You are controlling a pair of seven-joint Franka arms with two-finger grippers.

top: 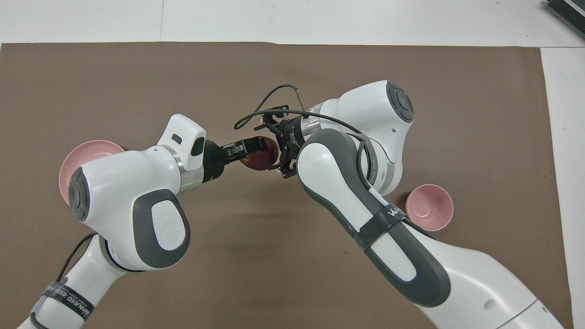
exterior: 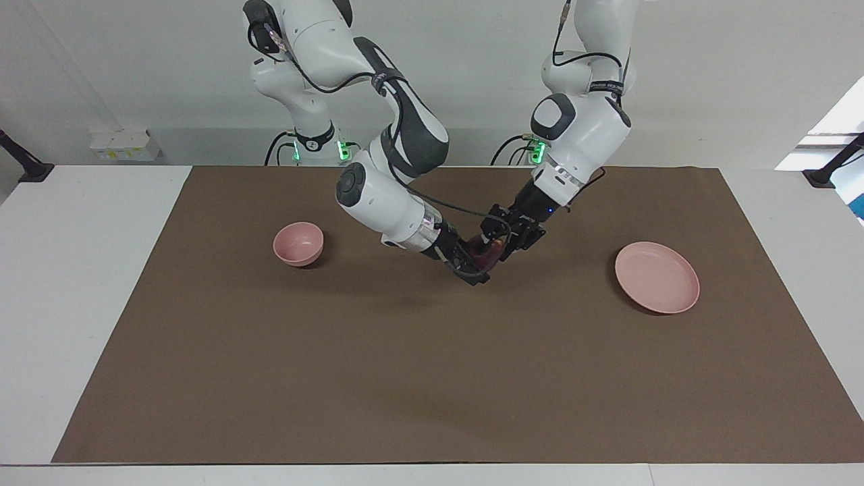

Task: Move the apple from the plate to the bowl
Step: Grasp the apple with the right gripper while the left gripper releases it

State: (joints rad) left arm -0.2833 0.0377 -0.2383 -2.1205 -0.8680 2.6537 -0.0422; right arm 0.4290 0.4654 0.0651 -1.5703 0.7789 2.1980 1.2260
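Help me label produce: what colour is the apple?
Dark red apple with a yellowish patch; overhead view.

The bowl (exterior: 298, 244) sits toward the right arm's end of the table, the plate (exterior: 657, 277) toward the left arm's end, the two well apart, with the plate slightly farther from the robots. Both rest on the mat (exterior: 432, 378) covering the table (exterior: 81, 304). Over the middle of the mat, between the dishes, the left gripper (exterior: 498, 244) and the right gripper (exterior: 472, 264) meet from either side with the apple (top: 260, 158) between them; the left one holds it. Neither dish has anything in it.
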